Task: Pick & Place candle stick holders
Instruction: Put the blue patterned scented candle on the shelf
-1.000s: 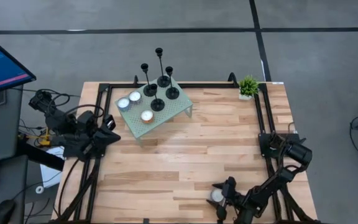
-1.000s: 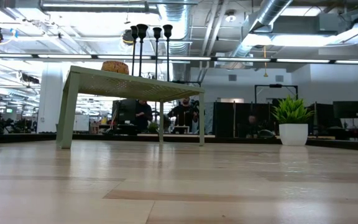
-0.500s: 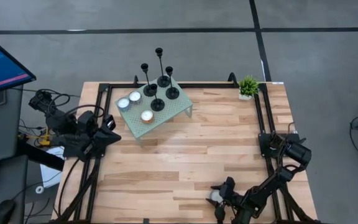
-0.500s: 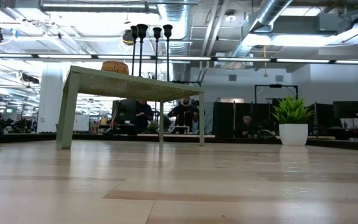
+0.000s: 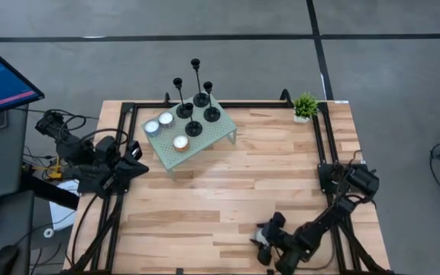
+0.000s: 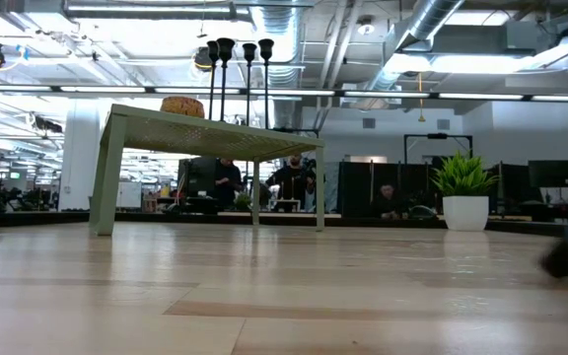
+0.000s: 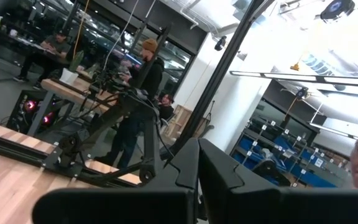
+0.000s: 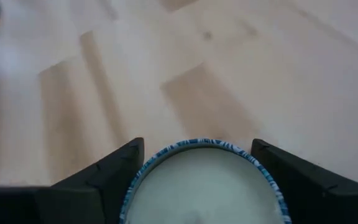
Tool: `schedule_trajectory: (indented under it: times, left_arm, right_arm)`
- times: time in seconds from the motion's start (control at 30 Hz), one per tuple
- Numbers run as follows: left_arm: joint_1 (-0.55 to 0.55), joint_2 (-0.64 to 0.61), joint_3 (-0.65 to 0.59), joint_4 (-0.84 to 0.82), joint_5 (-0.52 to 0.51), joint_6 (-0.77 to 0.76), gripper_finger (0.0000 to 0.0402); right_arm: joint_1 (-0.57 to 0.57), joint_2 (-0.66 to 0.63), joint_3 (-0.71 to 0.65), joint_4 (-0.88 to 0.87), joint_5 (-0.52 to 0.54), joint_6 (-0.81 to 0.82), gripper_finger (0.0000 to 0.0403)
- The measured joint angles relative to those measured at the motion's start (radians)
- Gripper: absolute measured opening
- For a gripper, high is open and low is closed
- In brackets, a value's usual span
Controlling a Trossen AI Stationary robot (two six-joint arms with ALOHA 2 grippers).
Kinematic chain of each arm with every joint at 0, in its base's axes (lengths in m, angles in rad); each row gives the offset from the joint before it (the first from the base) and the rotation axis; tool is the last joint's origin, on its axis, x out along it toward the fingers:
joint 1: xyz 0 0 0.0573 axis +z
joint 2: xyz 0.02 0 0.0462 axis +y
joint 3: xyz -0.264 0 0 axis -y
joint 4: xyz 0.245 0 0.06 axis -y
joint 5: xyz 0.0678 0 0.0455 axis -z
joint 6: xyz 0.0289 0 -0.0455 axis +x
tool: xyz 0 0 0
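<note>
High view: four candle stick holders [image 5: 194, 128], three tealights [image 5: 166, 118] on stand [image 5: 205, 143]; right claw [image 5: 263, 238] clamps a tealight [image 8: 205, 186]

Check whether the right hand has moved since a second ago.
Yes. In the high view the right hand, clamped on a small round candle, has shifted slightly away from the table's near edge toward the green stand. The left hand waits at the table's left edge.

The middle of the table [image 5: 235, 191] lies open. Toward the far left corner, the green stand [image 5: 193, 145] with four candle holders [image 5: 195, 99] and tealights [image 5: 159, 122] blocks passage; a small plant [image 5: 305, 106] occupies the far right corner.
</note>
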Motion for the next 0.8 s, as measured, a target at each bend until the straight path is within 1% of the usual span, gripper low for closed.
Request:
schedule_trajectory:
  times: [0.1, 0.2, 0.3, 0.43, 0.53, 0.7, 0.8]
  left_arm:
    - [0.000, -0.001, 0.000, 0.000, 0.000, 0.000, 0.0008]
    - [0.000, -0.001, 0.000, 0.000, 0.000, 0.000, 0.0008]
    - [0.000, -0.002, 0.000, 0.000, 0.020, 0.000, 0.0008]
    - [0.000, -0.007, 0.000, 0.001, 0.035, 0.000, 0.0008]
    - [0.000, -0.020, 0.000, 0.001, 0.035, -0.001, 0.0008]
    - [0.000, -0.067, -0.001, 0.001, 0.035, 0.001, 0.0008]
    - [0.000, -0.104, -0.001, 0.001, 0.034, 0.030, 0.0008]
  right_arm:
    - [-0.048, -0.010, 0.000, -0.002, -0.021, -0.033, 0.0272]
    - [-0.098, -0.027, 0.000, 0.002, -0.020, -0.055, 0.0272]
    - [-0.162, -0.065, 0.016, 0.005, -0.019, -0.119, 0.0272]
    - [-0.269, -0.123, 0.063, 0.008, -0.006, -0.274, 0.0272]
    - [-0.354, -0.152, 0.113, 0.033, -0.015, -0.411, 0.0272]
    - [-0.494, -0.159, 0.219, 0.172, -0.083, -0.671, 0.0272]
    - [-0.566, -0.155, 0.295, 0.243, -0.139, -0.791, 0.0272]
